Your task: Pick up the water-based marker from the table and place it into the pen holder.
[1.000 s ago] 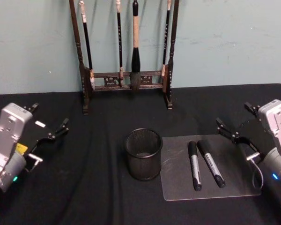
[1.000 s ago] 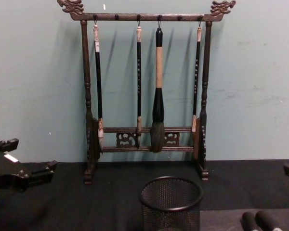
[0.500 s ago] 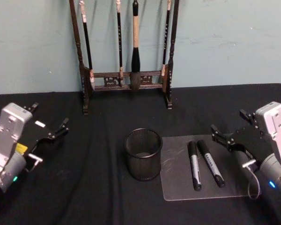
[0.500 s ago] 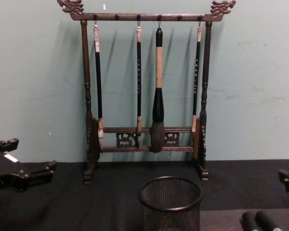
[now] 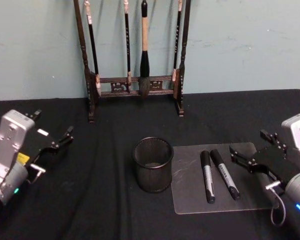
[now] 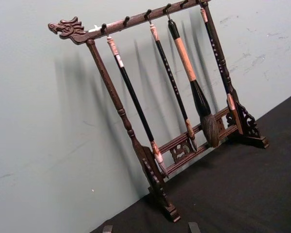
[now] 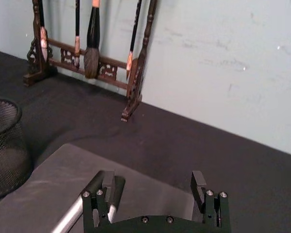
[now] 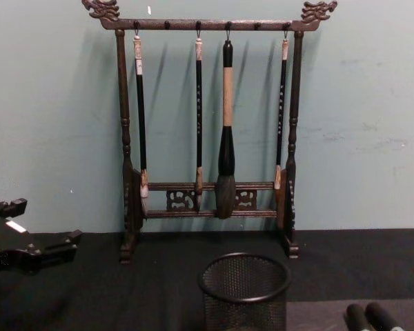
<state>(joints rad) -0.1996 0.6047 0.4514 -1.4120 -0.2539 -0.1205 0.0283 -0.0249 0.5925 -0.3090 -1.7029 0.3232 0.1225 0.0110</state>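
Inner marker (image 5: 207, 176) and outer marker (image 5: 225, 174) lie side by side on a grey mat (image 5: 190, 200), just right of the upright pen holder (image 5: 153, 165). Right claw (image 5: 247, 141) hovers at the mat's right edge, spread wide, empty. Left claw (image 5: 54, 122) sits parked far left over the counter (image 5: 105, 210), open, empty.

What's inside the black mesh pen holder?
No pens: the pen holder shows a bare floor in the head view. Its near wall covers the floor's front edge, which cannot be seen.
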